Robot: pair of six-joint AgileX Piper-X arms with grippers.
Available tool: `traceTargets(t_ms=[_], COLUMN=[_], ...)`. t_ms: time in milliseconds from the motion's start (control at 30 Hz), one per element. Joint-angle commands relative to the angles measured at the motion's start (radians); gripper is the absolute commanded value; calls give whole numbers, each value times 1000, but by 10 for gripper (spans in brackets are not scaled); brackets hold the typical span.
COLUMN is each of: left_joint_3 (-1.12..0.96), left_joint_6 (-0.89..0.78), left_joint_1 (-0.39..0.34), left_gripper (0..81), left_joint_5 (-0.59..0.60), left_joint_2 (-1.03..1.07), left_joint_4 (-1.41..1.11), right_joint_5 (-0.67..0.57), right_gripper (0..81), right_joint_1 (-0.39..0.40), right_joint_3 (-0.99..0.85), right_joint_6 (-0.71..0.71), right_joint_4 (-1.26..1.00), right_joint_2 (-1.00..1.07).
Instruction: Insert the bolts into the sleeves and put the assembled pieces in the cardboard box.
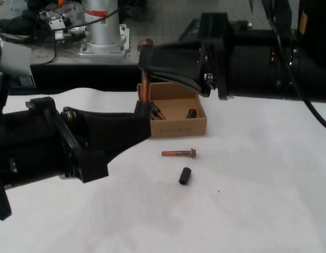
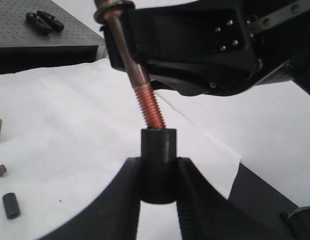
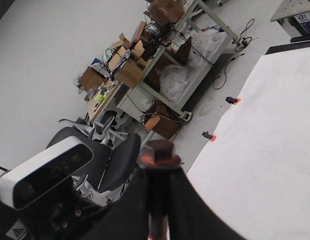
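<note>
Mid-insertion: left end effector [image 2: 158, 172] pinching sleeve [image 2: 158, 142]; right end effector [image 3: 159, 182] pinching bolt [image 2: 138, 82], tip at sleeve mouth, tilted. Risk: threads catch rim, sleeve slips. The cardboard box [image 1: 178, 128] sits 12 o'clock of spare bolt [image 1: 178, 153].

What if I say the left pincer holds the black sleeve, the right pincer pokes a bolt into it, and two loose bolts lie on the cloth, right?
Not quite. The high view shows one loose bolt on the cloth, not two. The left pincer does hold the black sleeve, and the right pincer pokes a bolt into it.
</note>
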Motion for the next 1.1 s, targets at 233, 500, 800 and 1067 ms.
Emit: traceTargets(t_ms=[233,500,800,1067], left_joint_3=[-8,-8,-8,-8], left_joint_6=[-25,-25,-25,-25], left_joint_1=[8,8,8,8], left_gripper=[6,6,6,6], left_joint_5=[-111,-111,-111,-111], left_joint_2=[-6,-6,-6,-6], left_joint_4=[-29,-51,-51,-65], right_joint_5=[-63,-141,-239,-275], right_gripper=[28,28,28,28], right_joint_1=[5,5,5,5], right_joint_3=[-1,-1,-1,-1], right_joint_6=[-8,-24,-94,-192], right_joint_4=[-9,-9,34,169], right_joint_2=[-7,-7,-7,-7])
